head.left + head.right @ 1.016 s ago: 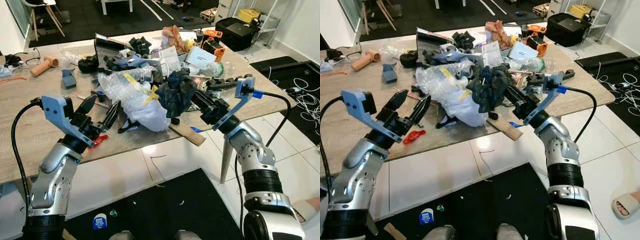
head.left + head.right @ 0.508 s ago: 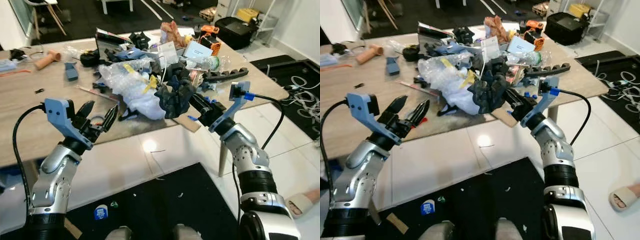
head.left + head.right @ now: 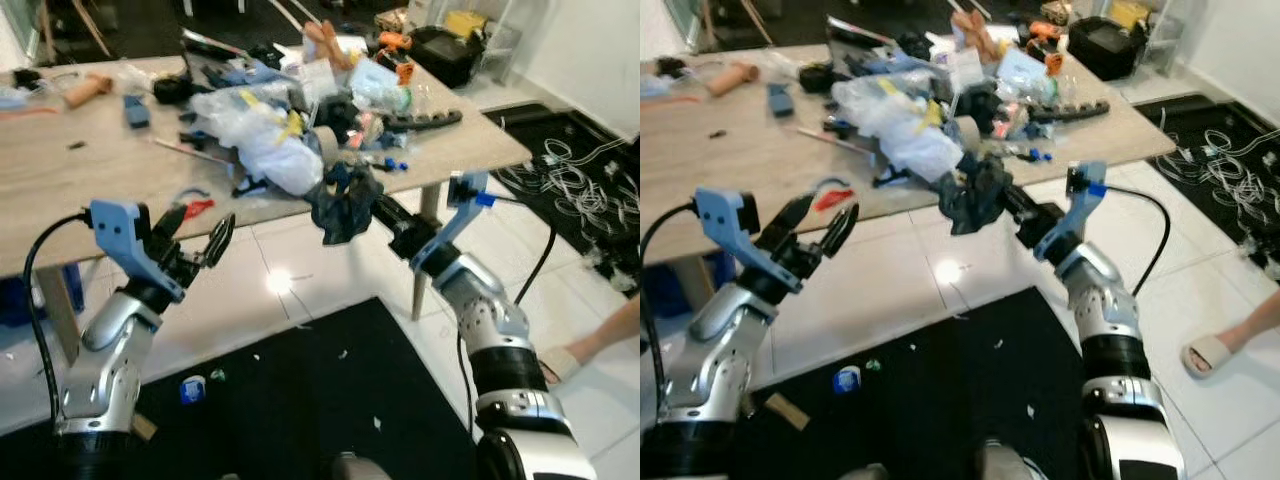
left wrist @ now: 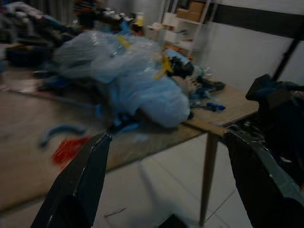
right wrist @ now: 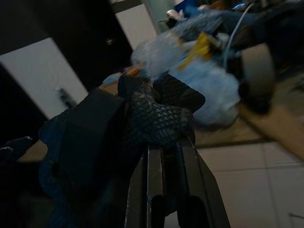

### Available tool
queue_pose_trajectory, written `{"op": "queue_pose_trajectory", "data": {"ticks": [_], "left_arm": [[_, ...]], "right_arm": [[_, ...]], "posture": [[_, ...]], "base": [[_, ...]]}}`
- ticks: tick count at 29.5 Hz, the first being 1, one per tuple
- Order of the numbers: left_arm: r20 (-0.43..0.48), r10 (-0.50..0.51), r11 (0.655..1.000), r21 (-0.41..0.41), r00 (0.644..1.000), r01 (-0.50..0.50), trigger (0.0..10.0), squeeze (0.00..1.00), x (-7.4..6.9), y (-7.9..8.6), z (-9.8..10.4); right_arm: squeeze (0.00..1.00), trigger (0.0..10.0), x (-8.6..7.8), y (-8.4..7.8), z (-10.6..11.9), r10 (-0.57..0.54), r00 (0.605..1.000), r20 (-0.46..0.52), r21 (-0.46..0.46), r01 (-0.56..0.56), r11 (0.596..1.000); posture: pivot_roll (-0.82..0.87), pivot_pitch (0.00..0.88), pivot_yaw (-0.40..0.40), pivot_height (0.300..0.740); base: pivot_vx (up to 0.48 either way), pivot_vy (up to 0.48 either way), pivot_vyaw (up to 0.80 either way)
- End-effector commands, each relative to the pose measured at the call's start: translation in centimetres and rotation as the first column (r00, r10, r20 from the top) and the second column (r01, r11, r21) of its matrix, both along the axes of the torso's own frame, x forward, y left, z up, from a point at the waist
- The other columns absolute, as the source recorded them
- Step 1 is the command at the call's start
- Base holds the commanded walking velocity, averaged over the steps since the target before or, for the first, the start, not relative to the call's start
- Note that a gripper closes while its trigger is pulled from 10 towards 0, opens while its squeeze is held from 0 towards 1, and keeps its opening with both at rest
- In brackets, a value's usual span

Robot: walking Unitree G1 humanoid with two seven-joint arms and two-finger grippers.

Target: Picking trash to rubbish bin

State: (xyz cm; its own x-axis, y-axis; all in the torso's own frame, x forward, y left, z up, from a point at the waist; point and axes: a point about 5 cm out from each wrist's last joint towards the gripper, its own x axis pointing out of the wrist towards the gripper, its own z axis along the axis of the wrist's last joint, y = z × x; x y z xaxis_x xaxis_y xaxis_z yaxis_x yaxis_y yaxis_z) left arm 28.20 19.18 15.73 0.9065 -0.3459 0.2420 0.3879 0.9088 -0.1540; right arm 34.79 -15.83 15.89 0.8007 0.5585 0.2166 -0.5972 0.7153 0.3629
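My right gripper [image 3: 368,205] is shut on a dark crumpled glove-like piece of trash [image 3: 342,202], held in the air in front of the wooden table [image 3: 90,200], above the white floor tiles. In the right wrist view the textured black trash [image 5: 142,118] bulges around the closed fingers [image 5: 154,180]. My left gripper [image 3: 195,240] is open and holds nothing, raised near the table's front edge. A heap of clear plastic wrap [image 3: 255,135] and mixed clutter lies on the table behind the held trash. No bin can be made out.
A small red scrap [image 3: 197,208] lies near the table edge. A black mat [image 3: 290,400] with scattered bits covers the floor below. White cables [image 3: 570,175] lie on a dark mat at right. A person's foot in a slipper [image 3: 1210,352] is at the right edge.
The camera has pulled back from the table. My right gripper has carried the dark trash off the pile and out past the table edge. The left gripper stays open.
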Motion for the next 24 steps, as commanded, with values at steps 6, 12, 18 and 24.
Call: {"op": "queue_pose_trajectory", "data": {"ticks": [6, 12, 18, 24], "left_arm": [[-0.015, -0.013, 1.0, 0.012, 1.0, 0.013, 10.0, 0.0, -0.03, -0.31, -0.51], [0.001, -0.01, 1.0, 0.008, 1.0, 0.01, 10.0, 0.0, -0.02, -0.27, -0.35], [0.007, -0.021, 0.999, 0.029, 1.0, 0.021, 10.0, 0.0, -0.02, -0.51, -0.45], [0.01, -0.032, 0.998, 0.045, 0.999, 0.031, 10.0, 0.0, -0.07, -0.78, -0.62]], "right_arm": [[0.0, 10.0, 0.0, -0.53, -0.66, -0.029, 0.999, -0.037, -0.021, 0.028, 0.999], [0.0, 10.0, 0.0, -0.41, -0.88, -0.025, 0.999, -0.049, -0.035, 0.023, 0.999], [0.0, 10.0, -0.1, -0.05, -1.22, -0.015, 0.998, -0.058, -0.038, 0.013, 0.999], [0.0, 10.0, -0.12, 0.06, -1.37, -0.01, 0.998, -0.063, -0.04, 0.007, 0.999]], "posture": [[-0.04, 0.0, -0.013, 0.74], [-0.04, 0.0, -0.014, 0.74], [-0.04, 0.0, -0.013, 0.74], [-0.04, 0.0, -0.013, 0.74]], "base": [[-0.373, 0.0, 0.0], [-0.312, 0.0, 0.0], [0.0, 0.0, -0.77], [0.0, 0.0, -0.77]]}}
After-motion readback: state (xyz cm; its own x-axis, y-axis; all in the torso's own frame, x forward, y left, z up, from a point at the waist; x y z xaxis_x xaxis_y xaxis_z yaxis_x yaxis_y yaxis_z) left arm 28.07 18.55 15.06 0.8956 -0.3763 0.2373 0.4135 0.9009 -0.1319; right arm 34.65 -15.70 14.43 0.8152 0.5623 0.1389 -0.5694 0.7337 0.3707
